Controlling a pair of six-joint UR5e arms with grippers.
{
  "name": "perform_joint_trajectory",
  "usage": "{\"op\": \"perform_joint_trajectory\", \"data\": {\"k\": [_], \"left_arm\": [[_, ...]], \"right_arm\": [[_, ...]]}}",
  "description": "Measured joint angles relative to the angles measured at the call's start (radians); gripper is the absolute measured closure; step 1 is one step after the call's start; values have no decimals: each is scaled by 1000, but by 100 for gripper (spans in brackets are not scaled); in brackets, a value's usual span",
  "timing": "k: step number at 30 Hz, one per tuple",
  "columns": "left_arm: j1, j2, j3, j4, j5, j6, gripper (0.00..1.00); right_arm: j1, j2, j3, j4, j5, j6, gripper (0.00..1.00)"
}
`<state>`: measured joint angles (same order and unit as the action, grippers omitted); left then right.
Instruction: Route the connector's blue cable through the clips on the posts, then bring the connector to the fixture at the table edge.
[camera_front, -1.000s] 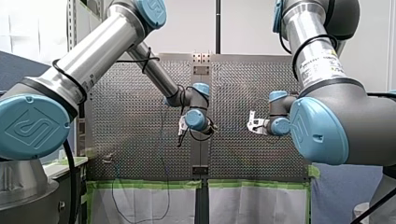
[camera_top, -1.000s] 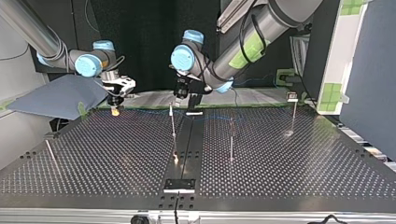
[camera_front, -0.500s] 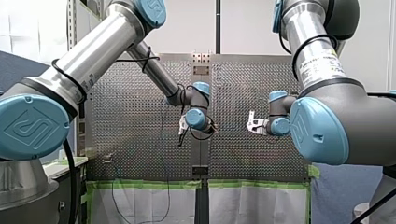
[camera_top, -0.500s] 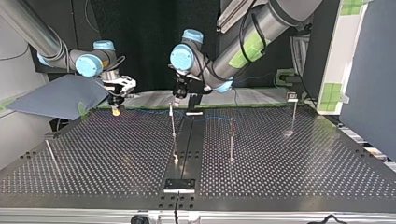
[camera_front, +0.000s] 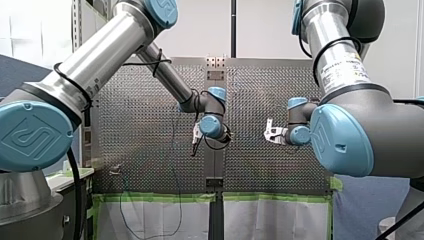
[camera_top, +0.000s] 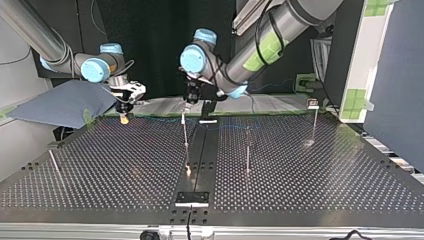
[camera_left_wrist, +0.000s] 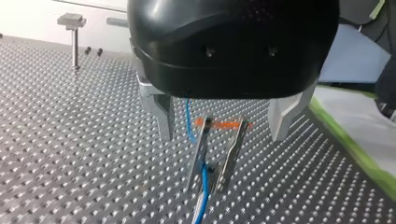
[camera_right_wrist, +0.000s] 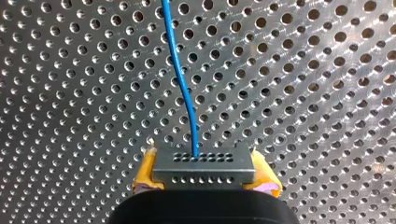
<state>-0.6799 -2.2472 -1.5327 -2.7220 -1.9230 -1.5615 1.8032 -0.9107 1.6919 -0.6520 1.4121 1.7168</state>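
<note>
left pincer (camera_left_wrist: 208, 185) open around thin blue cable (camera_left_wrist: 201, 207), clip-topped metal post (camera_top: 185, 135) just beside it; right pincer (camera_right_wrist: 205, 175) grips grey metal connector (camera_right_wrist: 204, 167).

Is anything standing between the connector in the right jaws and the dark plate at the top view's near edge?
Nothing visible blocks it. Between the connector and the plate only perforated table shows; the centre post stands just beside that line.

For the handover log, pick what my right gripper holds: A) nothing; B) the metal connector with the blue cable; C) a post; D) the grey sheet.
B: in the right wrist view, my right gripper clamps the metal connector between yellow pads, blue cable running out ahead.
</note>
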Motion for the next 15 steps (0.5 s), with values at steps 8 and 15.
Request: {"op": "perform_joint_trajectory", "data": {"k": [8, 15], "left_arm": [[-24, 54, -58, 38, -5, -14, 0], [-27, 109, -113, 93, -3, -54, 0]], "right_arm": [[-1, 0, 1, 5, -1, 0, 100], [-2, 0, 1, 13, 0, 0, 100]]}}
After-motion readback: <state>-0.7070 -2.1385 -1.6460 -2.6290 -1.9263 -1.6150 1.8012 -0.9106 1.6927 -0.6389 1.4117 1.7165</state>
